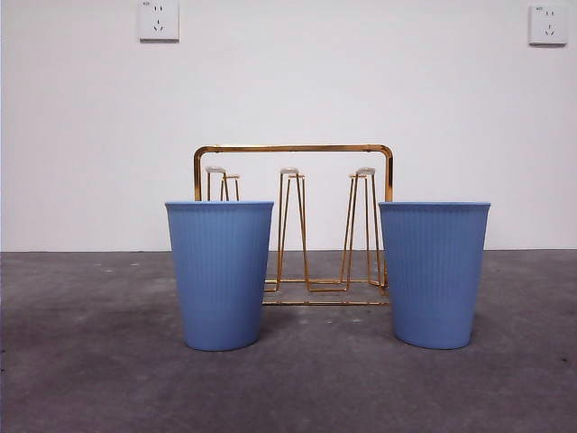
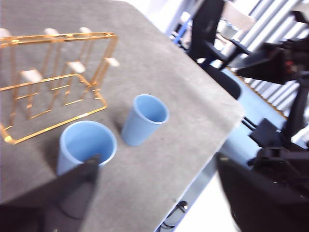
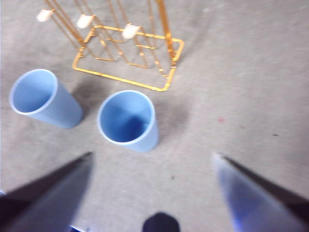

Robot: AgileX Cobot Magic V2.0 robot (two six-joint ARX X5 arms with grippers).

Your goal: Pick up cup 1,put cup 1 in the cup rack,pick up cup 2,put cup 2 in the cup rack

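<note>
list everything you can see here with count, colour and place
cups: 2, blue, ribbed, upright and mouth up on the table, one in front of each end of the rack, the other apart from it
rack: 1, gold wire, behind and between the cups, pegs with whitish tips, nothing on them
table: 1, grey, under everything
wall sockets: 2, white, high on the wall, one toward each top corner, the other
left tool: 1, black, open, above the table near one cup, holding nothing
right tool: 1, dark, open, above the table short of the nearer cup, holding nothing
</note>
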